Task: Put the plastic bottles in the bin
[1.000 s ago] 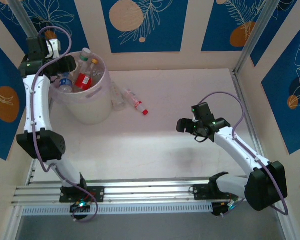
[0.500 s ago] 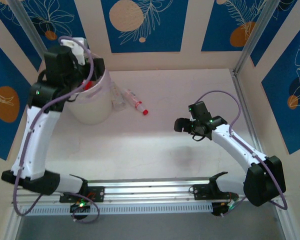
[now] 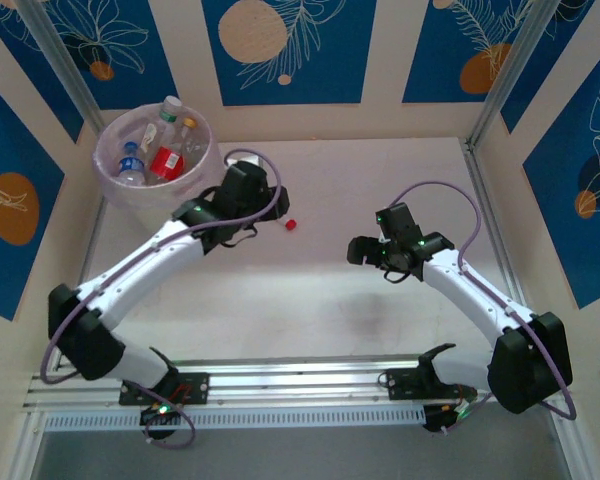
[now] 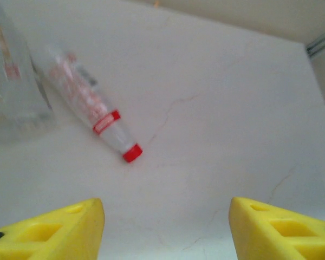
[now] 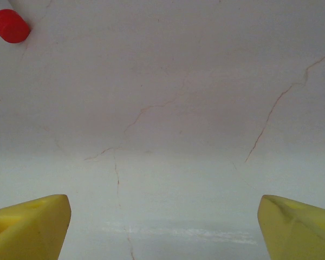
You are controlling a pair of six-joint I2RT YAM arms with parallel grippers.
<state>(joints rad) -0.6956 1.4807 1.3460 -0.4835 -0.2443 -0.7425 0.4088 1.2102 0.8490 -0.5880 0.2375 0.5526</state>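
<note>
Yellow fingers (image 4: 54, 227) of my left pincer (image 4: 165, 219) stand wide apart at the bottom of the left wrist view, with nothing between them. I judge this pincer unloaded and ready.

Finding one: the red-capped bottle (image 4: 89, 103) lies flat on the pale table (image 4: 233, 108), ahead of the pincer and left of the gap between the fingers. Its long axis runs from the upper left of that frame down toward the centre, with the cap (image 4: 132, 153) at the end nearer me. A second clear bottle (image 4: 11, 81), blurred, lies just beside it at the left edge.

Finding two: my fingers flank open table, not the bottle. In my judgement the next move calls for a shift left and forward, and a turn of the wrist so the fingers close across that slanted axis.

Finding three: my right pincer (image 5: 162, 216) is likewise spread and carries nothing. In the top view it (image 3: 363, 250) sits right of centre, well apart from the cap (image 3: 290, 224), so the left arm is plainly the nearer.

Finding four: the bin (image 3: 108, 185) stands in the upper left of the top view, several bottles (image 3: 165, 160) inside.
</note>
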